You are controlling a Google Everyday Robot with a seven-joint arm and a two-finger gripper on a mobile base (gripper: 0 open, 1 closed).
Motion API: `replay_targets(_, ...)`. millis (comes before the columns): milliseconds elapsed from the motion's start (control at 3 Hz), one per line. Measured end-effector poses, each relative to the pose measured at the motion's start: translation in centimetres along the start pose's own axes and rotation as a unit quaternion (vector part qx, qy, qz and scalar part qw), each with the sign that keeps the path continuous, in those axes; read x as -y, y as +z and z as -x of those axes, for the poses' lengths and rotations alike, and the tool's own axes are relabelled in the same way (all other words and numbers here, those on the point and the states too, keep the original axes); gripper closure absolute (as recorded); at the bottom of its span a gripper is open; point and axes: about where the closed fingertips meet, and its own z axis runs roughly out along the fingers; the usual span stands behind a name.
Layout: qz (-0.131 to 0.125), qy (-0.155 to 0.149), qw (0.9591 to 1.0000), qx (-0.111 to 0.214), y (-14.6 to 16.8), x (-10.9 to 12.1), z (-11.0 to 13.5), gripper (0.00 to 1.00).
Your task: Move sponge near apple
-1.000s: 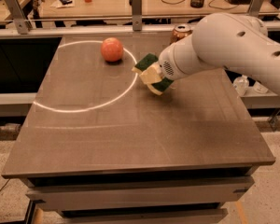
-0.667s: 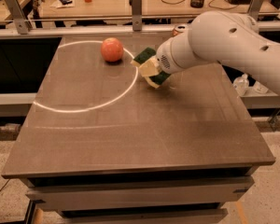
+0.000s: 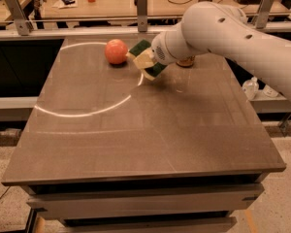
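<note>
Here, toward the far left of the desk [image 3: 136, 130], the apple [image 3: 116, 51] sits by a curved streak of light. Just right of it, the pincer [image 3: 143, 62] is clamped on the tilted sponge [image 3: 139, 46]. A tan can [image 3: 186, 62] stands behind the white arm [image 3: 223, 30].

I see the sponge [image 3: 140, 46], dark green, tilted and pinched between the cream pads of the gripper [image 3: 145, 61], just right of the apple [image 3: 116, 51]. The apple, round and orange-red, rests toward the table's [image 3: 136, 130] far edge; I can't tell if they touch.
</note>
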Motion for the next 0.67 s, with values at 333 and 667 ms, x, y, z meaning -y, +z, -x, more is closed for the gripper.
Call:
replay_targets(333,0.013,-0.004,0.9999,-0.005,1.9,0.4,1.0,1.0)
replay_targets(667,0.032,-0.004,0.9994,-0.016,3.8,0.5,1.4,1.0)
